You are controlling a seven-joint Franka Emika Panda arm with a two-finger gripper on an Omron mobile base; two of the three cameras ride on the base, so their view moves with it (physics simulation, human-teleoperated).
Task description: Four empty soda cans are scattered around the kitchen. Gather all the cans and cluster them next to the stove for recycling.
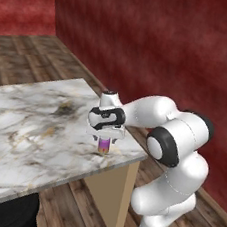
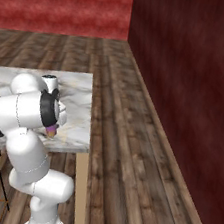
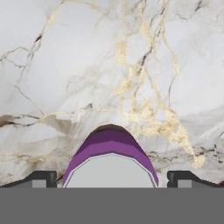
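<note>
A purple soda can (image 1: 104, 145) with a silver top stands upright on the marble table (image 1: 28, 125), near its front right corner. My gripper (image 1: 104, 140) hangs straight over it, pointing down. In the hand view the purple can (image 3: 109, 151) sits between my two fingertips (image 3: 41, 178), which stand wide apart on either side without touching it, so the gripper (image 3: 111, 179) is open. From the right base view a sliver of the can (image 2: 52, 131) peeks out under my arm. The stove is out of view.
The table's right edge (image 1: 119, 126) and front edge (image 1: 78, 174) run close to the can. Beyond the edge lies wooden floor (image 2: 128, 151), and a dark red wall (image 1: 169, 47) rises to the right. A dark object (image 1: 7, 213) sits under the table's front.
</note>
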